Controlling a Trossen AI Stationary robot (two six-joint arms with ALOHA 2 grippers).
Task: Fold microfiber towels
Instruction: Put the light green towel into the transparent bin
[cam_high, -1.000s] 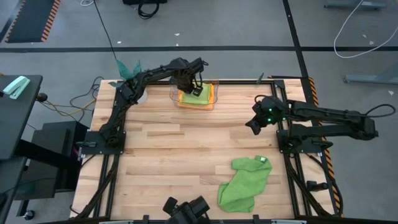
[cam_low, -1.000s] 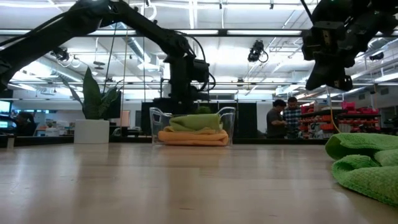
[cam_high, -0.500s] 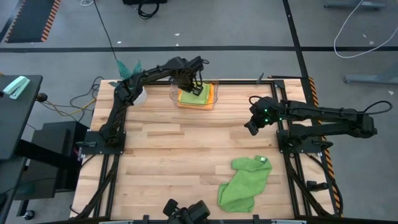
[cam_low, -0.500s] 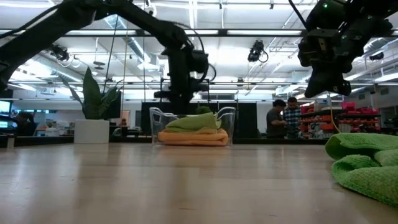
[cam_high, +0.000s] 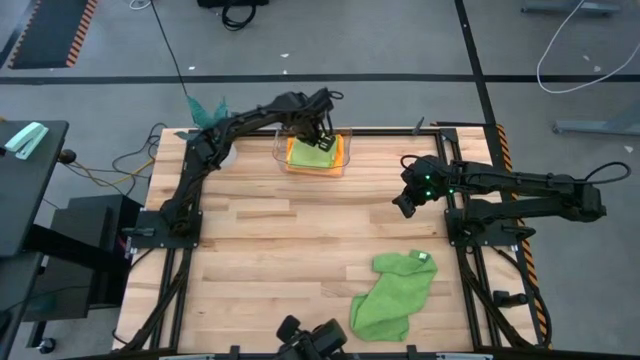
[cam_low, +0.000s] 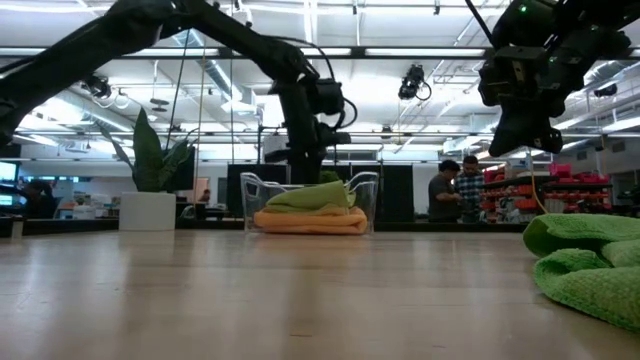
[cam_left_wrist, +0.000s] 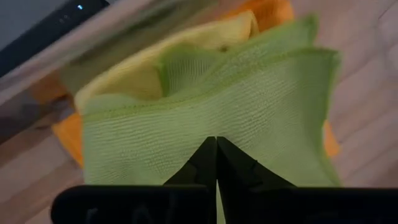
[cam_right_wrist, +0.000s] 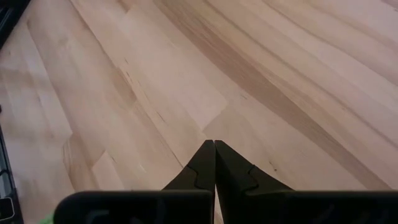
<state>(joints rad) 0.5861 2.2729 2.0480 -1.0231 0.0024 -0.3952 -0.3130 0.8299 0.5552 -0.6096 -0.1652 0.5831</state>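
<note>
Left pincer (cam_high: 318, 133), fingers pressed together and empty, hovers over the lime green towel (cam_left_wrist: 211, 124) stacked on yellow (cam_left_wrist: 149, 68) and orange (cam_high: 342, 150) towels in the clear bin (cam_low: 250, 190) at the far tabletop (cam_high: 270, 260) edge. Right pincer (cam_high: 403, 203), likewise closed and empty, hangs above bare wood at right. The crumpled mid-green towel (cam_high: 392, 292) lies near-right; being soft, light and limp, it is probably best pinched at a corner.

You see two slim black jointed arms; the right arm (cam_high: 520, 185) carries small green lights near its wrist, and each ends in dark tapered fingers (cam_left_wrist: 208, 163).
</note>
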